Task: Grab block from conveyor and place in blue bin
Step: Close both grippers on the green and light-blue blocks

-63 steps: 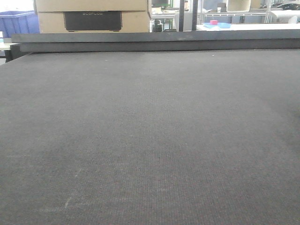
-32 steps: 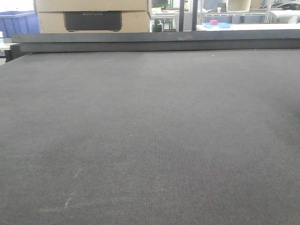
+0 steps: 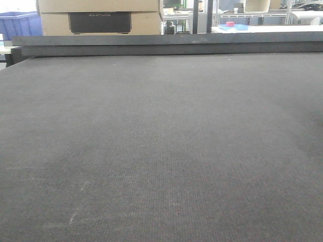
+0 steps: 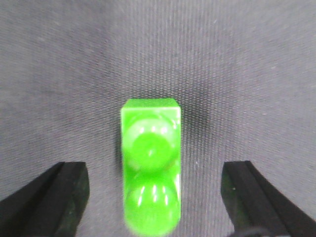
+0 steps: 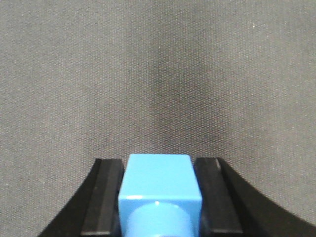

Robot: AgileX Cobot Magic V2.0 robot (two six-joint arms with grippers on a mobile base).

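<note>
Block in blue sits clamped tight in the right gripper over the conveyor, green block lies on the belt between the left gripper fingers, spread wide and clear of it, blue bin far left past the rail beside a cardboard box.

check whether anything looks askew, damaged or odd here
Nothing stands out. The green block sits straight and centred between the open left fingers, touching neither; the blue block is clamped squarely by the right fingers. The conveyor shows no tears or spills.
</note>
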